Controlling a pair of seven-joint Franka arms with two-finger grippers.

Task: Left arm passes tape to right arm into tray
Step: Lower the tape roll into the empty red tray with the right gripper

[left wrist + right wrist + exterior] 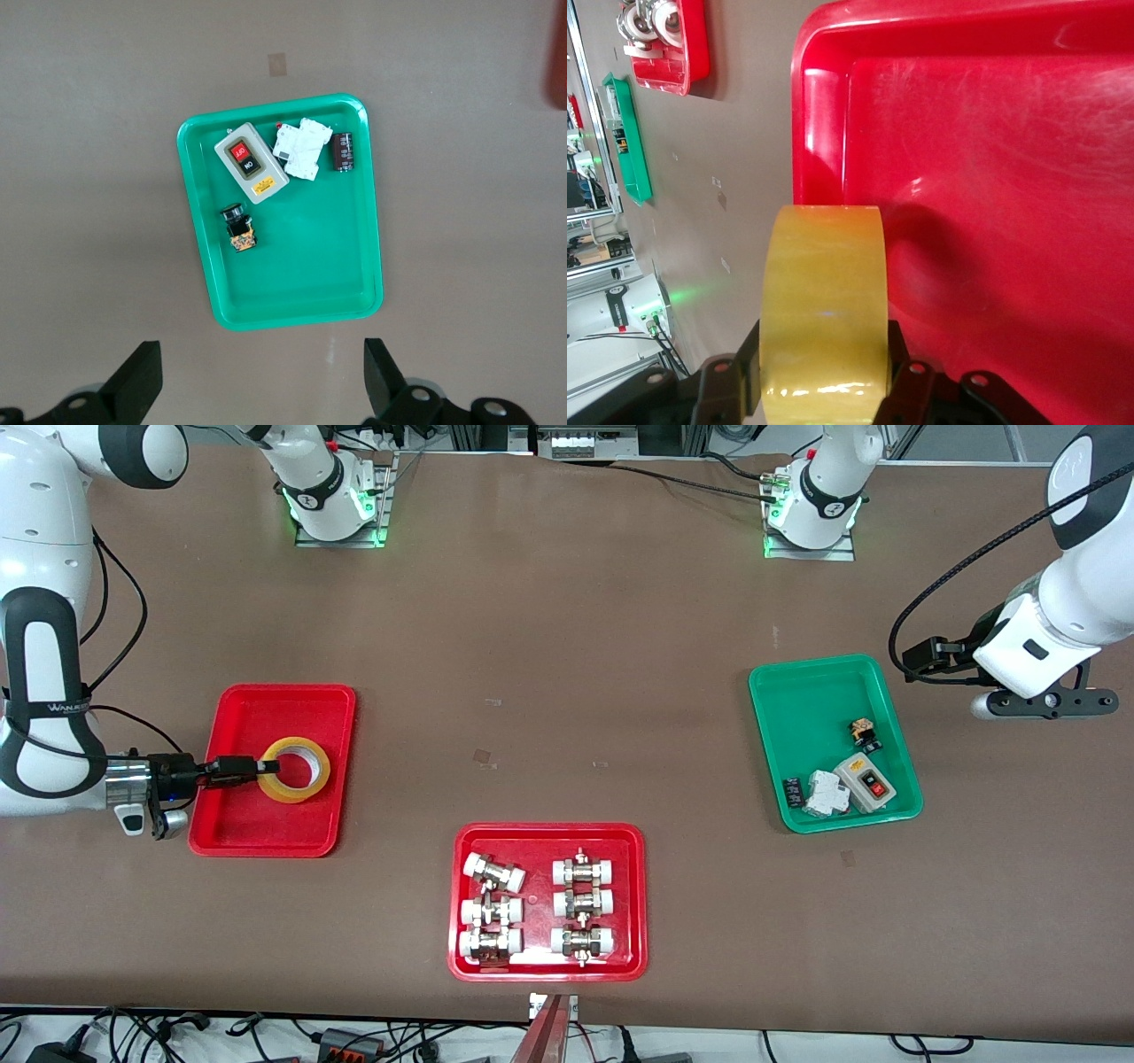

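Tape [295, 770] hangs just above the plain red tray [237, 828] at the right arm's end of the bench, its rim clenched by the right pincer [262, 767], while the left pincer [263, 376] waits, released, over the green tray [292, 283].

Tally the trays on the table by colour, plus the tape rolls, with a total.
Red trays: 2, the plain tray and the fittings tray
Green trays: 1, the green tray
Tape rolls: 1, the tape, held over the plain tray by the right gripper
Total: 4
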